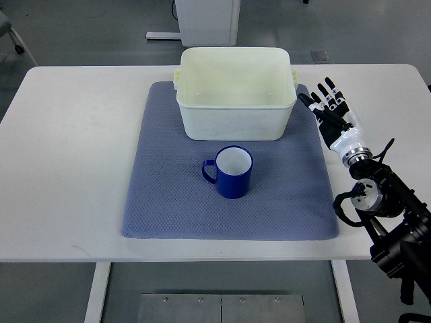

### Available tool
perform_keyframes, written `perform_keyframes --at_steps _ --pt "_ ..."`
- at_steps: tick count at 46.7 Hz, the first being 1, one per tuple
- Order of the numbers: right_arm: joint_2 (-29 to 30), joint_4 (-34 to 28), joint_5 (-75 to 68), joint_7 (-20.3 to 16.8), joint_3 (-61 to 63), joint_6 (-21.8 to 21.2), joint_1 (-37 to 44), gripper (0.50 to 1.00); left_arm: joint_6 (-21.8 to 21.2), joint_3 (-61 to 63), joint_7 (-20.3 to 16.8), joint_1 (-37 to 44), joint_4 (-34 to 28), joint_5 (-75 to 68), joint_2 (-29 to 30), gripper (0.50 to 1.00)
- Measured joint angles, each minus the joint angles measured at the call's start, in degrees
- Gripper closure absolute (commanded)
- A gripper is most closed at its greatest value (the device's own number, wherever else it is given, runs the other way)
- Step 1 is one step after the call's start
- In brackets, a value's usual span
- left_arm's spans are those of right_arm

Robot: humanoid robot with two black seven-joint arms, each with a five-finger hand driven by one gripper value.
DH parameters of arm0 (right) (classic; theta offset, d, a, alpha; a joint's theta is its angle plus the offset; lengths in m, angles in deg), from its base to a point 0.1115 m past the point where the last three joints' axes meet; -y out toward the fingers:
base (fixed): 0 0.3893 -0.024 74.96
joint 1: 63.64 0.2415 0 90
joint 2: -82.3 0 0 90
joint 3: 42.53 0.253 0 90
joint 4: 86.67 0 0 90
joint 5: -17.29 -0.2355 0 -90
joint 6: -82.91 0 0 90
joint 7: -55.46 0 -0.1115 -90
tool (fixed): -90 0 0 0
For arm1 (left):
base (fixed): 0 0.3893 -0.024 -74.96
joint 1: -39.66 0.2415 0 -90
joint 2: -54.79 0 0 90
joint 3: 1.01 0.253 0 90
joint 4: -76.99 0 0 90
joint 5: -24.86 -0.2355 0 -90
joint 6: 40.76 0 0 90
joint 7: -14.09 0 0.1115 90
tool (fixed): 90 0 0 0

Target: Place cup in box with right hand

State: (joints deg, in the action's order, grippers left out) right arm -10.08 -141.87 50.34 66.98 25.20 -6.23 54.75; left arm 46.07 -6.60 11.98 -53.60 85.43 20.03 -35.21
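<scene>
A blue cup (230,172) with a white inside stands upright on the grey-blue mat (175,195), its handle pointing left. Just behind it sits a cream plastic box (236,124), open at the top with nothing inside. My right hand (328,106) hovers at the mat's right edge, beside the box's right wall, with its fingers spread and holding nothing. It is well to the right of the cup and apart from it. The left arm does not show.
The mat lies on a white table (67,148) whose front edge runs near the bottom. A white cabinet base (209,20) stands on the floor behind the table. A chair wheel shows at the top left.
</scene>
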Motion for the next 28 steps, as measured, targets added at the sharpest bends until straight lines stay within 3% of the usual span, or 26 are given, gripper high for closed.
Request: perform_keyframes --at_steps 28 --pt "-0.1 0.1 0.0 0.0 -0.1 -0.1 0.2 0.500 0.0 0.0 0.0 0.0 0.0 0.0 0.0 0.500"
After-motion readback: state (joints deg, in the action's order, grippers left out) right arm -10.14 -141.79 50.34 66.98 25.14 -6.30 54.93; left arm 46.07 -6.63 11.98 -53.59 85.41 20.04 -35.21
